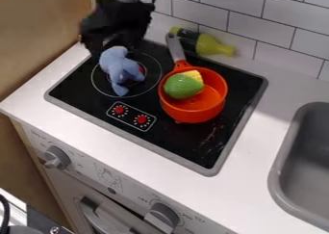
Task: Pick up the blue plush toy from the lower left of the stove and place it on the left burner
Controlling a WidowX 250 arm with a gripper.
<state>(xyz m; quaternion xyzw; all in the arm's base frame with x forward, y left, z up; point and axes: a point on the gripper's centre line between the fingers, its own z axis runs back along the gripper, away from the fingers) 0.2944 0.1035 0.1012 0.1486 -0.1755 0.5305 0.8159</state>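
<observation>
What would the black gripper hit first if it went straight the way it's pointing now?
Most likely the blue plush toy, just under the gripper and over the black cooktop. They may even be touching; the depth between them is unclear.

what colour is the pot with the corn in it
The pot is bright orange; it shows best in the camera view.

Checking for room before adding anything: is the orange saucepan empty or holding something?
Holding something, but not full: green-and-yellow toy corn lies in the orange saucepan, and bare orange floor shows beside it.
</observation>
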